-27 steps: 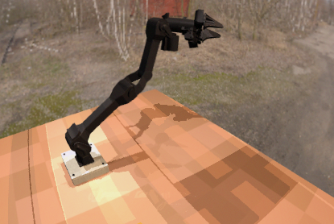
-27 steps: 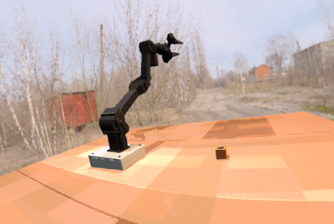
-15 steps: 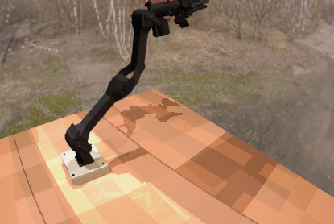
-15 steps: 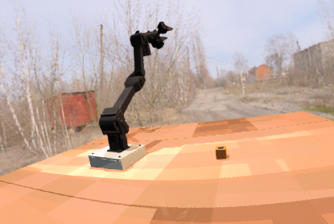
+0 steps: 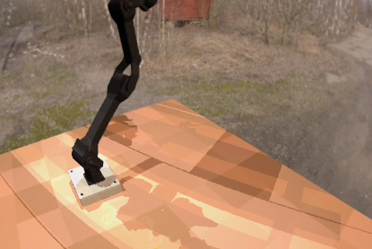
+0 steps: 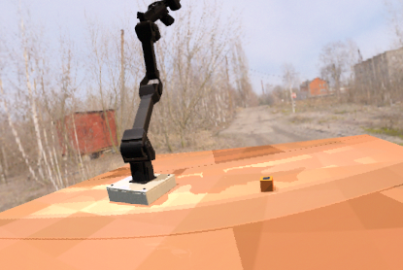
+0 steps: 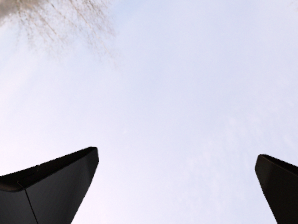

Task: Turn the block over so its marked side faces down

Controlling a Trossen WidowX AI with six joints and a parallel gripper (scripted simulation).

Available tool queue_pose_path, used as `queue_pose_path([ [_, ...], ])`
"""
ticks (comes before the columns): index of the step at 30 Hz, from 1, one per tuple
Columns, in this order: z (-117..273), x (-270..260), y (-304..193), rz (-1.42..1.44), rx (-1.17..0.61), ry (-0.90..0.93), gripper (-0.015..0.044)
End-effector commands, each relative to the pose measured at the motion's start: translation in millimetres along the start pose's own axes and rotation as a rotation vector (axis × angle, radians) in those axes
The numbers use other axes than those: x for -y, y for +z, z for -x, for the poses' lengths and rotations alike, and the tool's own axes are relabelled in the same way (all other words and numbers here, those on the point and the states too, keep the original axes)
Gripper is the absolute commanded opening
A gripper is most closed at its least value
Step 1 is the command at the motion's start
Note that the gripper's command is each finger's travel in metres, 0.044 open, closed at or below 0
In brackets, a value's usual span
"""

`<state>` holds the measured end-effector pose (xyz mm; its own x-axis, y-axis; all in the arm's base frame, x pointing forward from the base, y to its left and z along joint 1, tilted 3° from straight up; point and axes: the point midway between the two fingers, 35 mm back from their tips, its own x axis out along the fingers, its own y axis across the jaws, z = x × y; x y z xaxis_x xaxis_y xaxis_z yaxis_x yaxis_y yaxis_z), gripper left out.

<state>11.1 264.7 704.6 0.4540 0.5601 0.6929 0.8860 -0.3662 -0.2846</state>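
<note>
The block (image 6: 266,185) is a small brown-orange cube resting on the table (image 6: 199,253) (image 5: 237,179), right of the arm's base in the exterior view. Its top face shows a dark patch with a yellowish edge; its underside is hidden. The block does not show in the top view or in the wrist view. My gripper (image 7: 178,160) is open and empty, with only sky between its two dark fingers. The arm stands raised, so the gripper is far above the block and to its left in the exterior view, at the top edge of the picture.
The arm stands on a pale base plate (image 5: 86,195) (image 6: 126,194) fixed on the table. The table's far edge runs behind the base and the block. A red container (image 6: 89,132) and bare trees are in the background, beyond the table.
</note>
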Motion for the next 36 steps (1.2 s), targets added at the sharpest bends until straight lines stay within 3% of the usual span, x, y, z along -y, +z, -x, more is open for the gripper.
queue_pose_path([
  [1,15.5,-16.1,-59.8,-0.193,-0.134,-0.015,0.044],
  [10,65.2,-97.9,-176.2,-0.583,-0.46,-0.005,0.044],
  [19,116.5,-206.7,-241.7,-0.978,-0.741,0.025,0.044],
  [27,148.5,-300.2,-249.3,-1.251,-0.928,0.106,0.044],
  [36,179.4,-416.7,-211.5,-1.557,-1.134,0.304,0.044],
])
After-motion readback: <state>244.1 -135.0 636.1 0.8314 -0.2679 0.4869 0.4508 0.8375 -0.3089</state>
